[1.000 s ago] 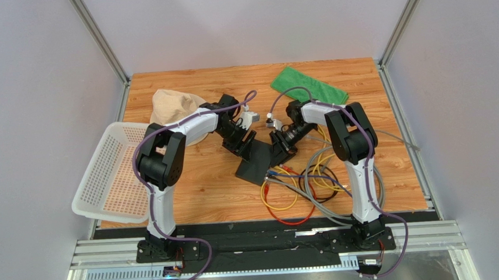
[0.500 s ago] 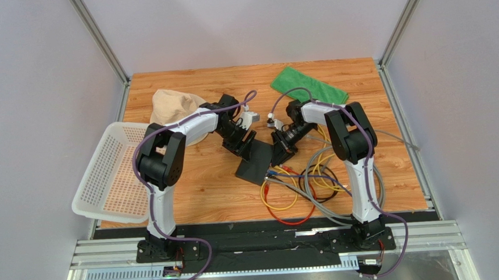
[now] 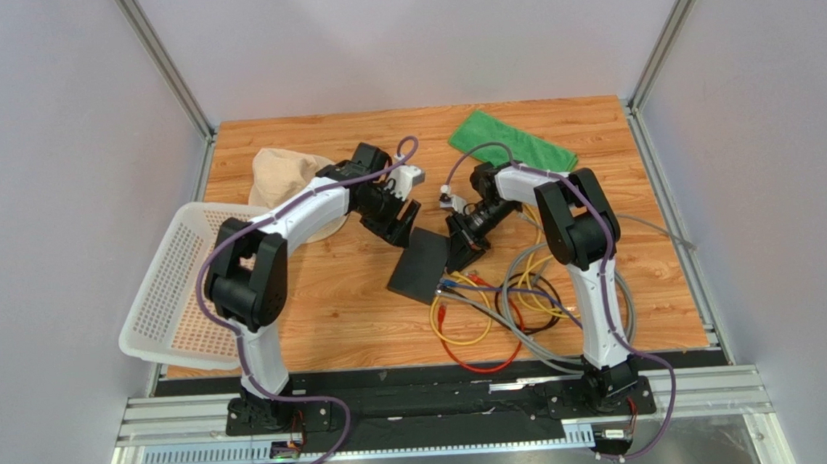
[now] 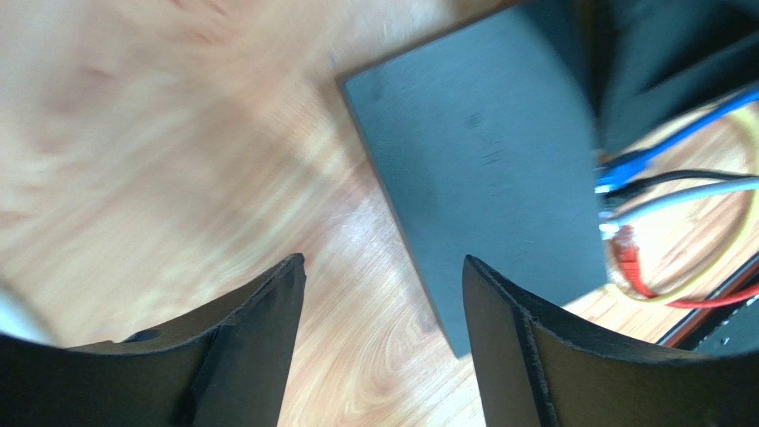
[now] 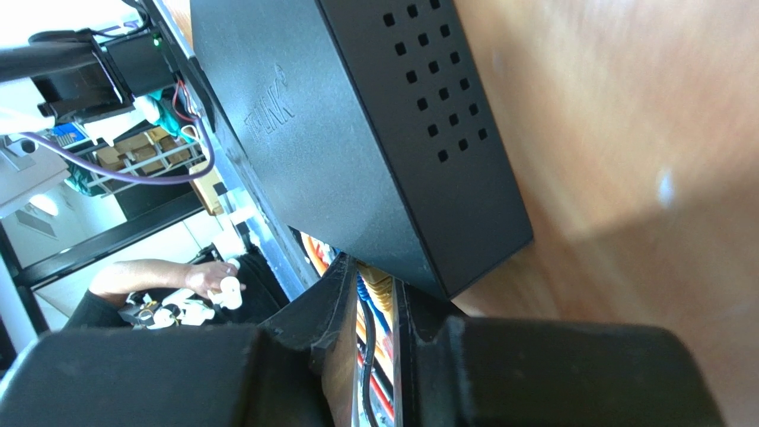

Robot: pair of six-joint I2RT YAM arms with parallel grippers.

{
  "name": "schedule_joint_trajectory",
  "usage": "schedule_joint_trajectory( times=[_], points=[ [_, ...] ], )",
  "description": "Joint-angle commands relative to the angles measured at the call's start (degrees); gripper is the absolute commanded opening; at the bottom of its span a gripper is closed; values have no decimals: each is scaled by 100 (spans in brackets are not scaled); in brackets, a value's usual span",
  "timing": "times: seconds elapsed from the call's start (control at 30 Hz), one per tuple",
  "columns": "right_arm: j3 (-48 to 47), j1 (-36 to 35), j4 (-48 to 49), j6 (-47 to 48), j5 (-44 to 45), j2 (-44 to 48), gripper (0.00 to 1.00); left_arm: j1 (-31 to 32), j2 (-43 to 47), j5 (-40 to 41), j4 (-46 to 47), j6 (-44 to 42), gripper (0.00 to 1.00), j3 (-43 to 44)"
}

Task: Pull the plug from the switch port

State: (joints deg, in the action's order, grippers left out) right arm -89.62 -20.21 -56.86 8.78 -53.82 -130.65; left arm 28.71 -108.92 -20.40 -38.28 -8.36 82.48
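The switch (image 3: 420,266) lies flat mid-table, a matte-black box, its port edge turned toward a cable tangle. In the left wrist view the switch (image 4: 481,169) shows blue, black, grey and red-tipped cables at its right edge. My left gripper (image 4: 383,260) hangs open above bare wood beside the switch's corner, holding nothing; in the top view the left gripper (image 3: 400,222) is just behind the box. My right gripper (image 5: 374,280) sits at the switch's (image 5: 356,133) port edge, jaws shut on a yellow plug (image 5: 381,294); a blue plug lies beside it. From above, the right gripper (image 3: 461,253) touches the box's right side.
A white basket (image 3: 176,287) overhangs the table's left edge, with a beige cloth (image 3: 277,176) behind it. A green cloth (image 3: 510,141) lies at the back right. Yellow, red, grey and black cables (image 3: 510,302) coil in front of the right arm.
My right jaws have narrowed onto the plug. My left gripper has drawn back off the switch toward the far side and opened slightly.
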Motion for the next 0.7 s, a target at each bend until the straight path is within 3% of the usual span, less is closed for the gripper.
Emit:
schedule_joint_trajectory(
  times=[0.0, 0.13, 0.27, 0.67],
  points=[
    [-589, -45, 615, -16, 997, -487, 8, -32, 723, -603, 374, -175, 66, -249],
    [-1108, -89, 308, 54, 997, -839, 8, -23, 399, -1562, 146, -8, 28, -285],
    [-1329, -97, 210, 98, 1040, -997, 8, 29, 153, -1415, 172, -16, 3, -259],
    [-1154, -89, 210, 133, 996, -962, 8, 38, -691, -615, 137, 27, 0, 5]
  ],
)
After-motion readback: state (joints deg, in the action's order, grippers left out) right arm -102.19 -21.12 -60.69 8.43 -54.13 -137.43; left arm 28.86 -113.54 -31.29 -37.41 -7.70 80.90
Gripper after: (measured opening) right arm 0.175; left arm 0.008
